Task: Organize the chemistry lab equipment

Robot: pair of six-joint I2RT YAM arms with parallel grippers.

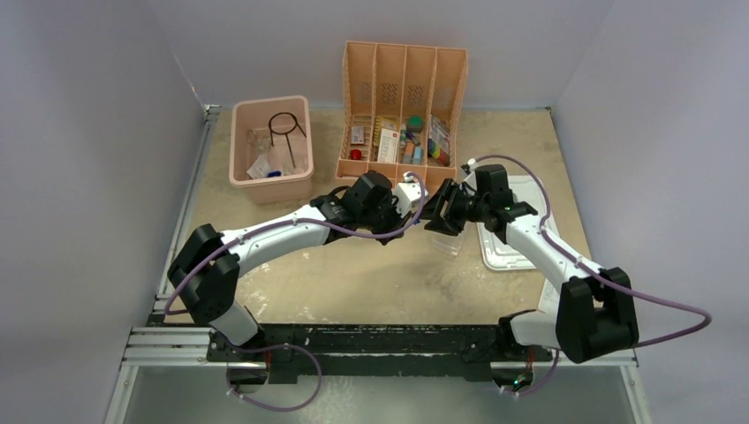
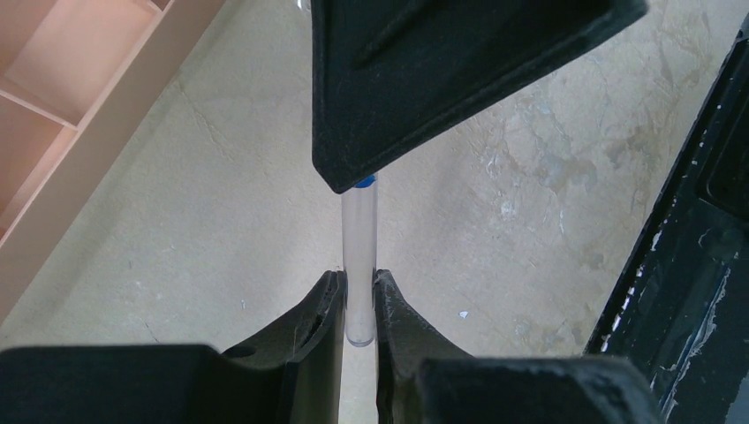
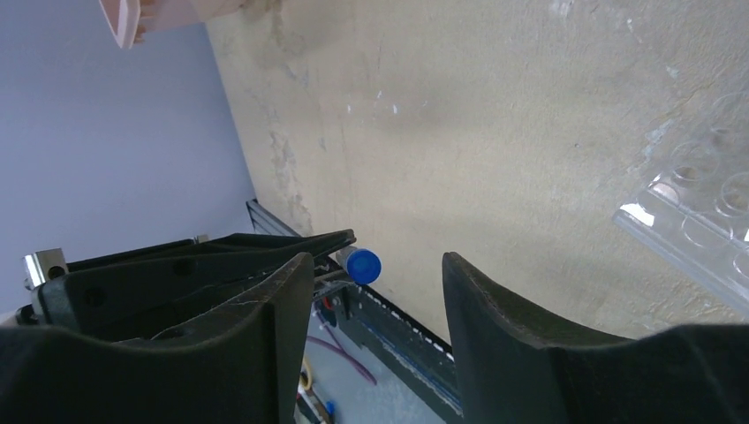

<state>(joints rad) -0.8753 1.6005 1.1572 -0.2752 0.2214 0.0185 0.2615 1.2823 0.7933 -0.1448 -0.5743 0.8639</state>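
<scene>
A thin clear tube (image 2: 359, 247) with a blue cap (image 3: 363, 265) is pinched near its bottom end by my left gripper (image 2: 359, 276), which holds it above the table's middle. My right gripper (image 3: 375, 265) faces it, open, with the cap between its fingers, closer to the left one and not pressed by either. In the top view the left gripper (image 1: 417, 193) and the right gripper (image 1: 437, 212) meet tip to tip. A clear plastic tube rack (image 3: 698, 221) lies on the table just beyond. A black wire ring tripod (image 1: 287, 128) and clear packets sit in the pink bin (image 1: 240, 172).
The orange divider organizer (image 1: 402, 66) with colourful small items stands at the back centre. A white lid (image 1: 521, 247) lies on the table under the right arm. The organizer's edge (image 2: 106, 132) is close on the left of the left wrist view.
</scene>
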